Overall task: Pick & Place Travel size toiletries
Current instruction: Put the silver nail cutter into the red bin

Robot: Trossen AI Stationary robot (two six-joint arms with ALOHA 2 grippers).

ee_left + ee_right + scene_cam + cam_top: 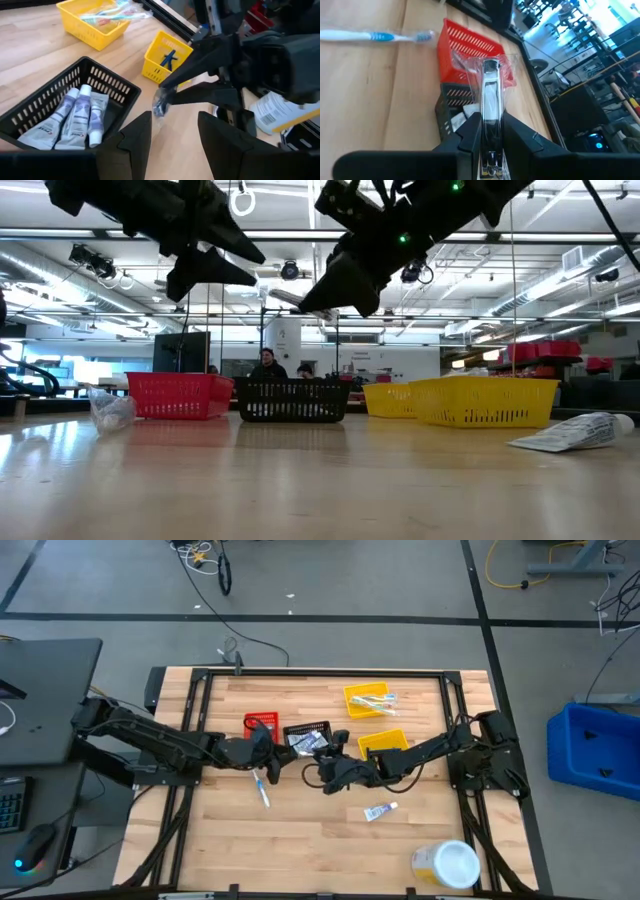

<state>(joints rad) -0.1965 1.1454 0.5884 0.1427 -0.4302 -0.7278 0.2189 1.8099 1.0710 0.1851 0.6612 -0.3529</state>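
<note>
Right gripper jaws clamped on clear-wrapped metal item, held aloft near black bin, likely for handover to left gripper. Left gripper jaws apart, empty, hovering beside. Toothbrush, tube loose on tabletop.

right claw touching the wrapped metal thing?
Touching. Right wrist view: the right claw is clamped on the clear-wrapped metal clipper, fingers pressed against both its sides.
</note>
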